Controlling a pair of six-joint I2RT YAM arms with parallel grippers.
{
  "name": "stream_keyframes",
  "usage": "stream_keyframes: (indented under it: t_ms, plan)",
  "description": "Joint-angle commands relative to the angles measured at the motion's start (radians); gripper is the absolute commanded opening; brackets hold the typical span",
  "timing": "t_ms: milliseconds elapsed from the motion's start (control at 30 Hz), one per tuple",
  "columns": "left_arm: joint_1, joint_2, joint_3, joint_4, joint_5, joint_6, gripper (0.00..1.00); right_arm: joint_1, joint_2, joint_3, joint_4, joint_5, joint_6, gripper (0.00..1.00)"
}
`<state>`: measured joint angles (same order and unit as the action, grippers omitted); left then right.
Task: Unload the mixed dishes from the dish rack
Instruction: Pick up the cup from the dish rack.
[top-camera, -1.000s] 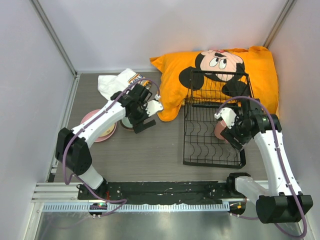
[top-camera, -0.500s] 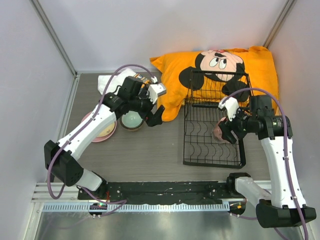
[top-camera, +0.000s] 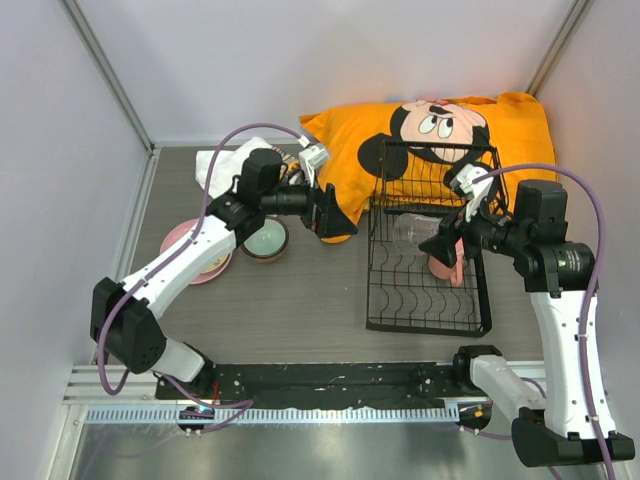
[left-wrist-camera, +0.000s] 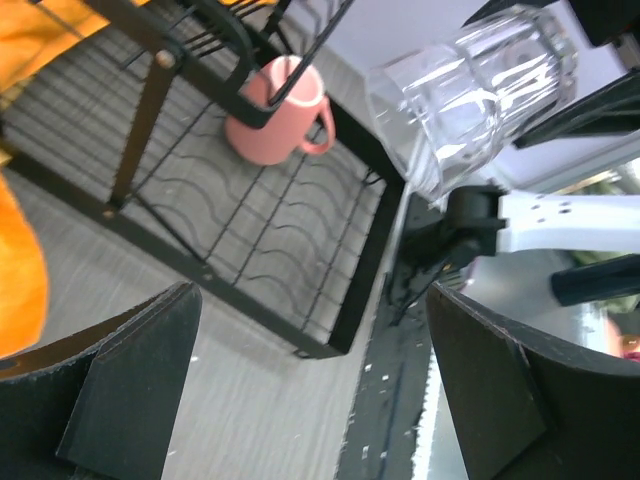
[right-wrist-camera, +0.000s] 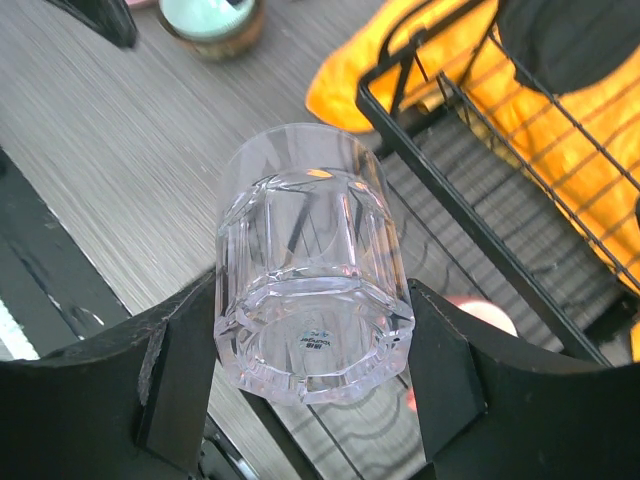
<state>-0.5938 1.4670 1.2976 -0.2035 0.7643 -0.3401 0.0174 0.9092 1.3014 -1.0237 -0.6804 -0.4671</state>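
Small clear glass (top-camera: 411, 230): in the top view it lies on its side in the air above the dish rack (top-camera: 425, 305), grasped by the right gripper (top-camera: 440, 240). The pink handled mug (top-camera: 443, 266) stands at the rack's right side. The left gripper (top-camera: 328, 212) hangs left of the rack.

Left wrist view: fingers spread wide, nothing between them.

Right wrist view: both fingers clamp the glass near its base.

Judged step: carrying the glass out. The next move calls for handing it to the left gripper.

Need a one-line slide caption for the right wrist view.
Right claw grips a clear glass above the black wire dish rack, orange pillow beyond.
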Motion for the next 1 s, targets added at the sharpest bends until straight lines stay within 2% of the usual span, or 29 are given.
stream_keyframes:
  t_ms: [0, 433, 700, 967]
  plan:
    - [-0.032, -0.005, 0.003, 0.194, 0.075, -0.128, 0.99, -0.004, -0.003, 0.039, 0.125, -0.122, 0.093, 0.47]
    - [-0.158, 0.075, 0.034, 0.397, 0.155, -0.27, 0.93, -0.004, -0.013, 0.01, 0.211, -0.219, 0.186, 0.48]
    - [-0.201, 0.096, 0.034, 0.532, 0.216, -0.362, 0.74, -0.005, -0.023, -0.028, 0.229, -0.237, 0.185, 0.48]
    - [-0.205, 0.105, 0.02, 0.585, 0.234, -0.405, 0.55, -0.005, -0.043, -0.06, 0.232, -0.248, 0.177, 0.48]
